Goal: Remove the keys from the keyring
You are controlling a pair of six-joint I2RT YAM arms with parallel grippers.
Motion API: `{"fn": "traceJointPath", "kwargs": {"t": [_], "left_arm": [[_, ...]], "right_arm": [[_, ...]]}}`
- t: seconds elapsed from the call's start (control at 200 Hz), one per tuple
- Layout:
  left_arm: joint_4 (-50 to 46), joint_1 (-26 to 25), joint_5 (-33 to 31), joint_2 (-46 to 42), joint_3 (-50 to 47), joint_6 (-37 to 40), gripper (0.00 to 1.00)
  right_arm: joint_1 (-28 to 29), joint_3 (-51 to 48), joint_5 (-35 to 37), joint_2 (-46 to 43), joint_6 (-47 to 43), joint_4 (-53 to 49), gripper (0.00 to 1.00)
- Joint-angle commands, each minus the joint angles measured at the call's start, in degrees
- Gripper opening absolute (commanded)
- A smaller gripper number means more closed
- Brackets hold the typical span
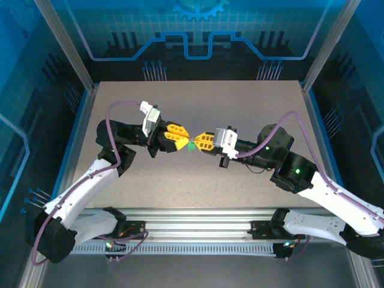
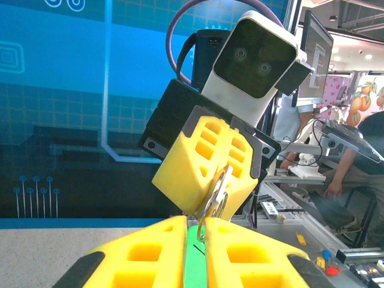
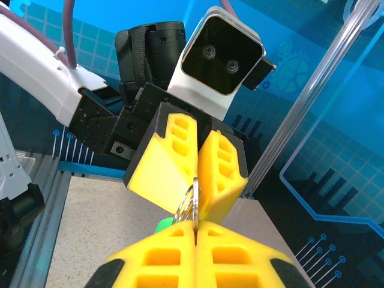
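Starting at the left gripper (image 2: pixel 193 231), you see in its own wrist view two yellow fingers (image 2: pixel 147 255) drawn almost together. Their pads are still closing on a thin green piece (image 2: pixel 193 264) that shows through the slit between them. You cannot tell whether that piece is a key head or a tag.

Just above the tips stands the keyring (image 2: pixel 217 195), a tilted loop of bright wire whose lower end meets the green piece. Its upper part is pinched by the right gripper (image 2: pixel 219 207), which faces you tip to tip.

In the right wrist view, the right gripper (image 3: pixel 196 227) is fully closed. Its yellow fingers (image 3: pixel 153 258) meet along a hairline seam, and the keyring (image 3: pixel 187 210) rises from that seam. The green piece (image 3: pixel 162 226) shows as a small rounded edge just left of the ring. Opposite, the left gripper (image 3: pixel 197 198) converges on the ring in a narrow V.

From above, the left gripper (image 1: pixel 186 140) and right gripper (image 1: pixel 197 143) meet nose to nose above the middle of the table (image 1: pixel 252 108), with the green piece (image 1: pixel 191 146) a speck between them. The ring itself is too small to make out there. Both arms reach inward from the near edge, and blue panels (image 1: pixel 192 30) close the back and sides.
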Motion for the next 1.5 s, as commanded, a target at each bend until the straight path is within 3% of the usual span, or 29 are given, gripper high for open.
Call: {"fn": "traceJointPath", "kwargs": {"t": [0.0,0.125,0.42,0.706,1.006,1.066,1.091,1.241,1.491], "left_arm": [[1.7,-0.5,0.7,0.5,1.8,0.5,0.13],[1.8,-0.5,0.9,0.4,1.8,0.6,0.00],[3.8,-0.1,-2.4,-0.2,0.5,-0.3,0.00],[14.0,1.1,-3.9,1.1,-0.1,-8.1,0.00],[12.9,1.5,-4.5,0.1,-0.9,-7.2,0.00],[10.4,1.7,-5.6,-0.6,-1.3,-6.0,0.29],[9.6,1.7,-5.9,-1.0,-1.6,-5.4,0.35],[6.2,1.8,-4.2,-2.4,-0.7,-3.7,0.47],[0.6,1.1,0.2,-1.8,1.7,-1.8,0.51]], "right_arm": [[-0.4,0.8,0.3,-0.1,0.9,2.2,0.00],[-0.4,0.8,0.4,-0.2,0.9,2.3,0.00],[-0.4,-1.6,1.1,-1.8,0.9,5.5,0.00],[-0.4,-5.4,-0.3,-4.7,-0.3,8.8,0.00],[-0.4,-6.3,-0.6,-6.1,-0.9,8.6,0.00],[-0.4,-5.5,-0.3,-5.7,-0.9,7.7,0.00],[-0.4,-5.1,-0.2,-5.5,-0.9,7.4,0.00],[-0.5,-2.9,0.3,-3.9,-0.6,4.4,0.00],[-0.7,-1.7,0.0,-2.4,0.3,4.0,0.00]]}}
